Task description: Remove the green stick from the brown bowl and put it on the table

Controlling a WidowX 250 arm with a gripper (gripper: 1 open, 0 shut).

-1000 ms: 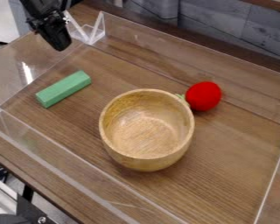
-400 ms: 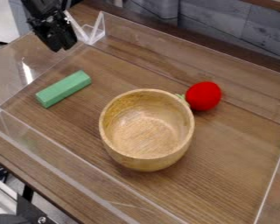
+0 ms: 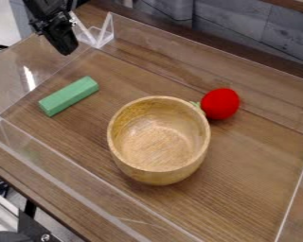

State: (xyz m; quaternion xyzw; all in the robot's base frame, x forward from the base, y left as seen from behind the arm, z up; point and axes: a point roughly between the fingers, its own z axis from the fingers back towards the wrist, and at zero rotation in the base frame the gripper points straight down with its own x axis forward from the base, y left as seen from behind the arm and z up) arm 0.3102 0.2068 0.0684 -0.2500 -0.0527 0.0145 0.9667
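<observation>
**Green stick on the table, bowl empty, gripper up in the far corner**

The gripper [image 3: 60, 40] is a dark shape in the upper-left corner of the view, its tip pointing down toward the table [image 3: 242, 170]. Its fingers merge into one black mass against the background, so whether they are spread or closed cannot be told; nothing can be seen between them and no object hangs from them.

Taking the brown bowl [image 3: 159, 139] as the landmark: the gripper stands well apart from it, far up and to the left, close to the clear acrylic wall [image 3: 101, 33] at the back of the enclosure.

The green stick [image 3: 68, 96] lies flat on the table to the left of the bowl and slightly above it in the picture, near it but not touching. Its long axis runs diagonally, the upper end pointing up and right. It sits between the bowl and the gripper, clear of both.

The bowl itself stands upright near the middle of the table, with only bare wood grain showing inside.

A red ball [image 3: 220, 103] rests on the table just beside the bowl's upper-right rim, seemingly close to touching it.
</observation>
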